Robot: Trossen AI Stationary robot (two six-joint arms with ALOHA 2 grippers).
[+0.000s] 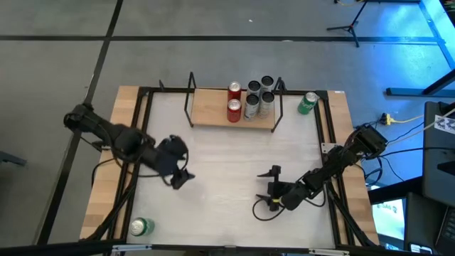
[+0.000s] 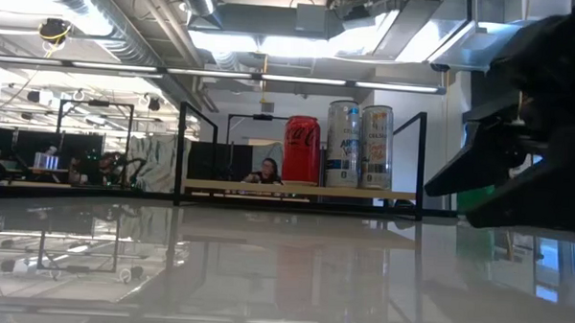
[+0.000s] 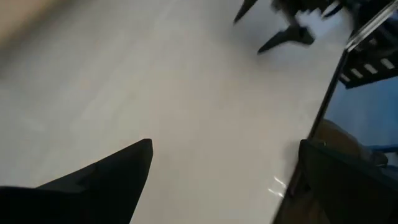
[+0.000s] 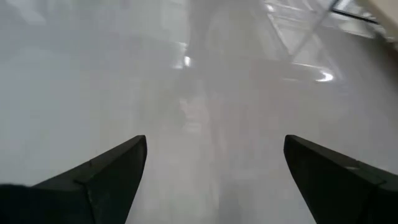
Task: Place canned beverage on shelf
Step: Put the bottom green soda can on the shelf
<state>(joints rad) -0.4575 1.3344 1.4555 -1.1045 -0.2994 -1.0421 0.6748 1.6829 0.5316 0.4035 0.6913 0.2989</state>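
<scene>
The shelf (image 1: pixel 213 110), a light-wood board in a black rod frame, stands at the table's far middle. On it stand two red cans (image 1: pixel 234 99) and several silver cans (image 1: pixel 259 98); they also show in the low view (image 2: pixel 301 150). One green can (image 1: pixel 307 102) is on the table to the right of the shelf. Another green can (image 1: pixel 141 227) is at the near left edge. My left gripper (image 1: pixel 179 172) is open and empty over the table's left middle. My right gripper (image 1: pixel 269 187) is open and empty over the right middle, fingers pointing left.
A black rod frame runs round the white tabletop (image 1: pixel 220 163), with wooden borders left and right. Bare white surface lies between the two grippers and in front of the shelf. A dark arm (image 2: pixel 527 160) fills the right of the low view.
</scene>
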